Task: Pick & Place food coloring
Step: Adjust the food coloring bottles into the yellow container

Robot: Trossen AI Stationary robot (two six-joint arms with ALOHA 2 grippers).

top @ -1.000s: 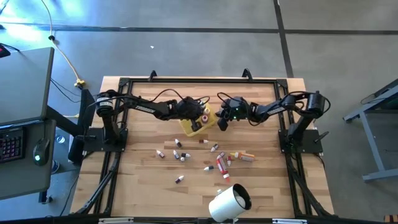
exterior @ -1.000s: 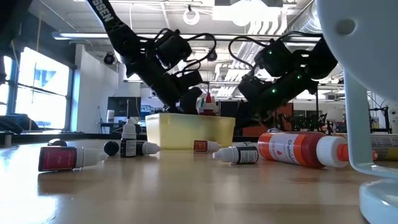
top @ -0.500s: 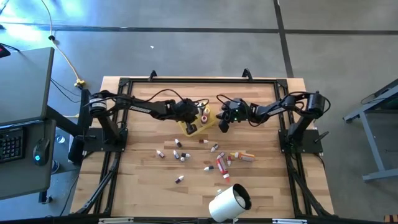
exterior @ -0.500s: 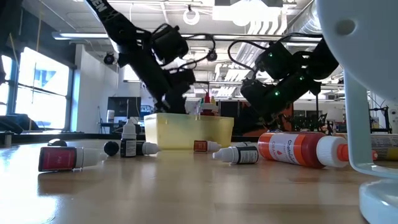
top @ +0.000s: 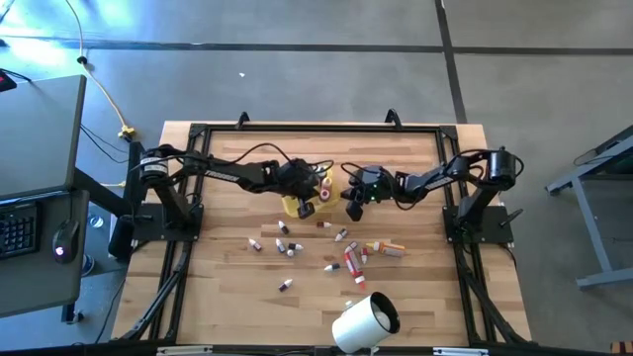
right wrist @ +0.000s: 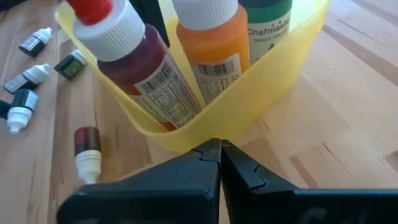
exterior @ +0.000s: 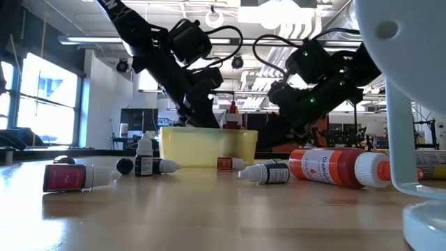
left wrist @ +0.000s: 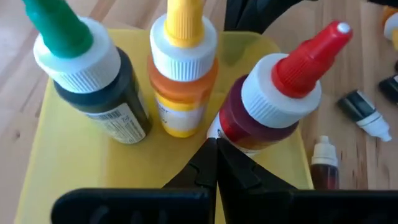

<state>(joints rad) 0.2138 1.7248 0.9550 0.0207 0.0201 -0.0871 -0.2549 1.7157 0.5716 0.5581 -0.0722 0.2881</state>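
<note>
Both grippers sit at the yellow tray [top: 315,194], one per side. Left gripper [left wrist: 216,163]: fingers pressed together, nothing between them, tips inside the tray right at the base of the red-cap bottle [left wrist: 273,99]. Right gripper [right wrist: 219,163]: fingers also pressed together, empty, tips just outside the tray wall.

Three food coloring bottles stand upright in the tray, side by side: green-cap [left wrist: 87,74], orange with yellow cap [left wrist: 183,68], red-cap. From the left gripper the red one is dead ahead and closest, possibly touching; the orange is just beside it and the green is farthest. From the right gripper the same trio is just past the wall: red [right wrist: 134,68], orange [right wrist: 217,50], green [right wrist: 267,18].

My read: upright with gaps between them, and the tray has room to spare. A closed gripper on each side looks like bracing or nudging the tray so it doesn't slide, not a grasp.

Most of the rest of the food coloring lies on its side on the table [top: 218,282], on the near side of both grippers: small droppers [top: 287,247], a bigger red tube [top: 350,261], one dropper [right wrist: 87,152] just beside the right gripper, one [left wrist: 323,165] just beside the tray near the left gripper. Plenty left to pick.

White cylinder [top: 364,321] is well apart, untouched.
</note>
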